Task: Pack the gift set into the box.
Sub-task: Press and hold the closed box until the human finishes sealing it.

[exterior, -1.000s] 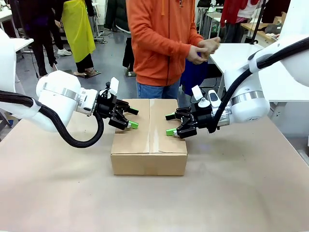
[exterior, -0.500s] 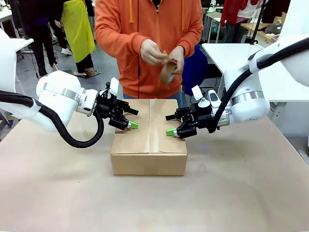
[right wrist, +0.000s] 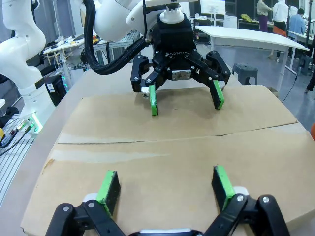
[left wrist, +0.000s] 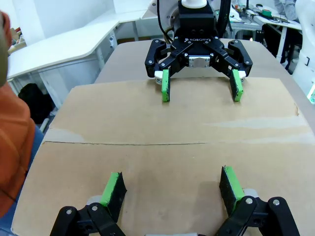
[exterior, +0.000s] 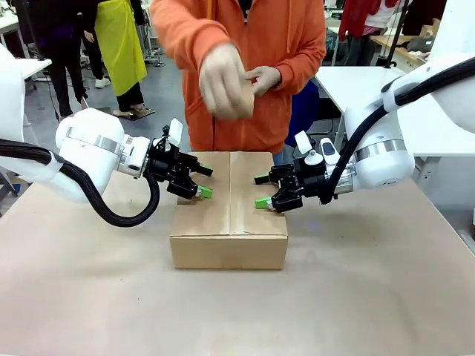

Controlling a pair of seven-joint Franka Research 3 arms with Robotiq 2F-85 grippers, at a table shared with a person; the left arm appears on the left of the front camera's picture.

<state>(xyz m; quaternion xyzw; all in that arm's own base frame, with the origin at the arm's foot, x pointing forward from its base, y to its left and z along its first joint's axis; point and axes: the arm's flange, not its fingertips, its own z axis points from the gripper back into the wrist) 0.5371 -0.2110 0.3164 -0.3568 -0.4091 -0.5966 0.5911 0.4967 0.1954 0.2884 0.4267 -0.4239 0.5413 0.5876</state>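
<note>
Front view: I see the box [exterior: 228, 213] at frame centre, flaps shut. Left gripper [exterior: 202, 182] spread open over its left top edge, right gripper [exterior: 262, 190] open over the right edge, both touching the flaps.

L wrist: box top below my open fingers [left wrist: 112, 189]; opposite gripper at frame top.

R wrist: same, mirrored; far box edge in view.

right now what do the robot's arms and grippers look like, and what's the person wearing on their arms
Both arms are glossy white with silver wrist rings and thick black cables looping alongside. The left gripper and right gripper are black two-finger units with green pads; ROBOTIQ lettering is printed on their bodies. The person's sleeves are orange, part of a hooded top.
</note>
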